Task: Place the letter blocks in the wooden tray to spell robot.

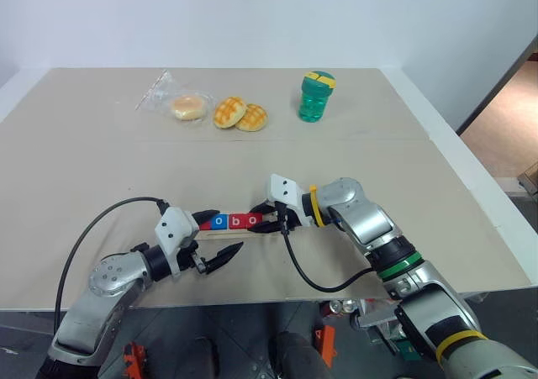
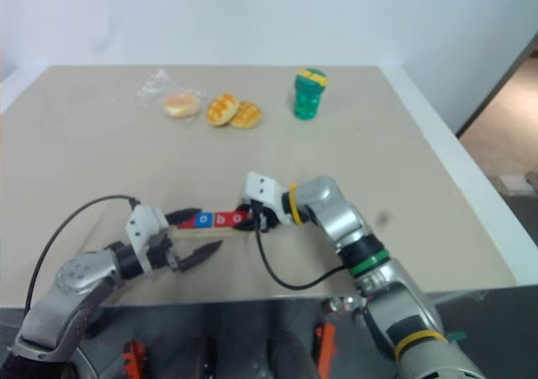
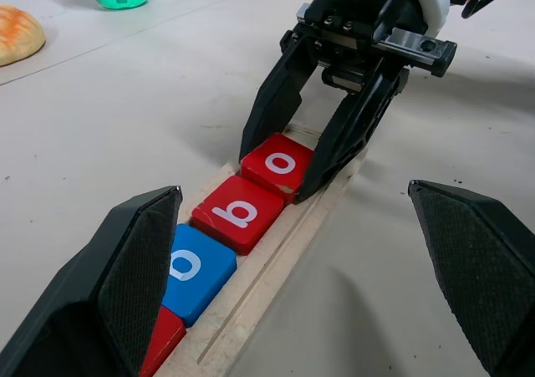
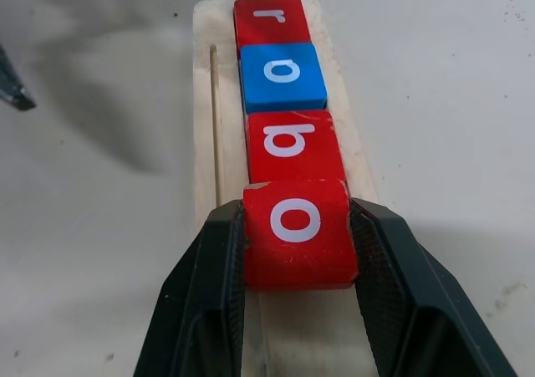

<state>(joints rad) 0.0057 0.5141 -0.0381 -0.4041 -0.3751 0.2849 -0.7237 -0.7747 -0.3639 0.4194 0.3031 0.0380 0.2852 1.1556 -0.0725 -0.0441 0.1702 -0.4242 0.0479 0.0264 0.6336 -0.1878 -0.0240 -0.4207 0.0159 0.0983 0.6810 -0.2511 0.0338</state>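
Tray (image 4: 205,126) holding r, o, b, o

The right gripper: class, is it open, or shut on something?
Shut on the red o block. The right gripper has both fingers pressed against the block's sides, over the wooden tray.

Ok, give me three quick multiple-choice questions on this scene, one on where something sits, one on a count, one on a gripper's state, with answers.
1. Where is the green bottle?
A. far side of the table, right of the buns
B. in the wooden tray
C. on the floor

2. How many letter blocks are in the tray?
A. two
B. four
C. five

3. The right gripper is:
A. open and free
B. shut on the red o block
C. holding the bottle

Answers: A, it stands beyond the tray by the buns; B, r, o, b, o show; B, both fingers press the block's sides.
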